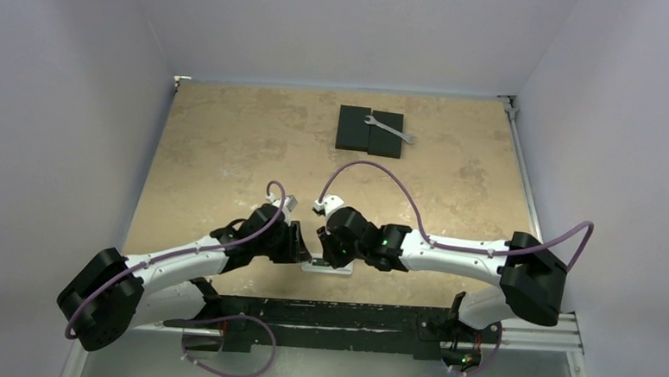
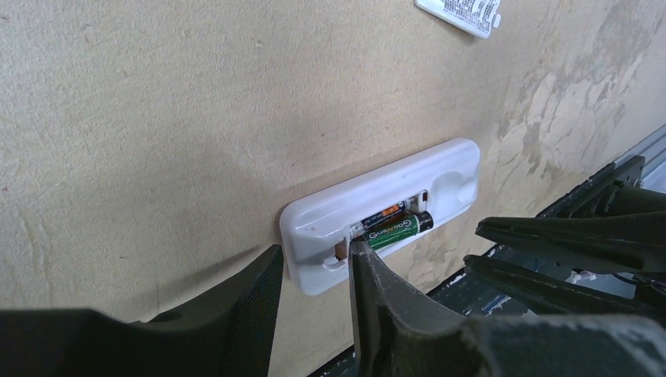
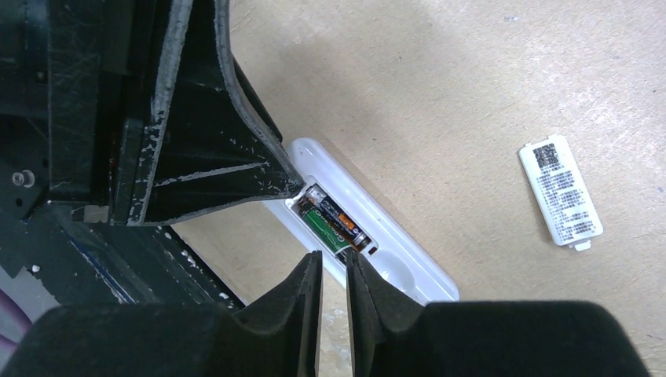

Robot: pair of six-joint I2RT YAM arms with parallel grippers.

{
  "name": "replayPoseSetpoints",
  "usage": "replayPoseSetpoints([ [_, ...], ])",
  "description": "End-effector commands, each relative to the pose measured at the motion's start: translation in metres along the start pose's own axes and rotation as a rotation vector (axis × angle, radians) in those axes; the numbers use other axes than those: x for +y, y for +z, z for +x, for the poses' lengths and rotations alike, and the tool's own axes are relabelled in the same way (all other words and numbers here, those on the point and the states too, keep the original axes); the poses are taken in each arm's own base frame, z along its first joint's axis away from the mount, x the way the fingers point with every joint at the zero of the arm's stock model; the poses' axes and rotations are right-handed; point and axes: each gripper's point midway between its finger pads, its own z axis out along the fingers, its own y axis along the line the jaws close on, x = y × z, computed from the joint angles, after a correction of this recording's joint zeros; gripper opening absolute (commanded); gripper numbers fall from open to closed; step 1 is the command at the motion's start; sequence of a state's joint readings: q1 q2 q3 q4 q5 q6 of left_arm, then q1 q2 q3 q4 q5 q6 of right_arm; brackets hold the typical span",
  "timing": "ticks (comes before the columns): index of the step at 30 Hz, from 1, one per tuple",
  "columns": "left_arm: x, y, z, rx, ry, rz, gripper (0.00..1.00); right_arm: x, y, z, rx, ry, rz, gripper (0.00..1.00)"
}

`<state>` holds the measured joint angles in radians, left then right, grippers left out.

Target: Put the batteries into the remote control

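Observation:
The white remote control (image 2: 330,216) lies back up near the table's front edge, its battery recess uncovered. Two batteries lie side by side in the recess: a green one (image 2: 393,230) and a black-and-orange one (image 2: 390,212). My left gripper (image 2: 314,263) is open; one fingertip (image 2: 363,253) touches the green battery's end, the other sits just off the remote's end. My right gripper (image 3: 334,263) is nearly shut with a narrow gap, holds nothing, and hovers at the other end of the green battery (image 3: 322,228). In the top view both grippers meet over the remote (image 1: 327,267).
The white battery cover (image 3: 561,192) lies loose on the table beside the remote and also shows in the left wrist view (image 2: 463,14). Two black flat blocks (image 1: 369,130) with a silver wrench (image 1: 390,128) on them sit at the far side. A black rail (image 2: 471,290) runs along the front edge.

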<state>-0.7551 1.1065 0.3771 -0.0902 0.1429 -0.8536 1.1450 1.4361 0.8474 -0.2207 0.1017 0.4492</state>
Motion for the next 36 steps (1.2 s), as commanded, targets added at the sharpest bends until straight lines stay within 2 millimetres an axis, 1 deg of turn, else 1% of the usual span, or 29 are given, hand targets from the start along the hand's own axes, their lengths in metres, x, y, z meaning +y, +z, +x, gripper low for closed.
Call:
replayPoseSetpoints([
  [1,-0.009,-0.001,-0.002,-0.018,0.006,0.048,0.35,-0.004,-0.001,0.001,-0.013,0.025,0.029,0.25],
  [11,-0.016,0.0,0.001,0.001,0.035,0.075,0.36,-0.006,0.007,0.009,0.002,0.043,0.036,0.27],
  [30,-0.009,0.006,0.012,0.042,0.042,0.057,0.37,-0.006,0.015,0.019,0.026,0.053,0.029,0.27],
  [34,-0.009,0.007,0.012,0.043,0.042,0.055,0.37,-0.006,0.016,0.019,0.029,0.053,0.028,0.27],
  [36,-0.015,0.007,0.008,0.022,0.048,0.078,0.38,-0.006,0.017,0.021,0.032,0.053,0.028,0.27],
])
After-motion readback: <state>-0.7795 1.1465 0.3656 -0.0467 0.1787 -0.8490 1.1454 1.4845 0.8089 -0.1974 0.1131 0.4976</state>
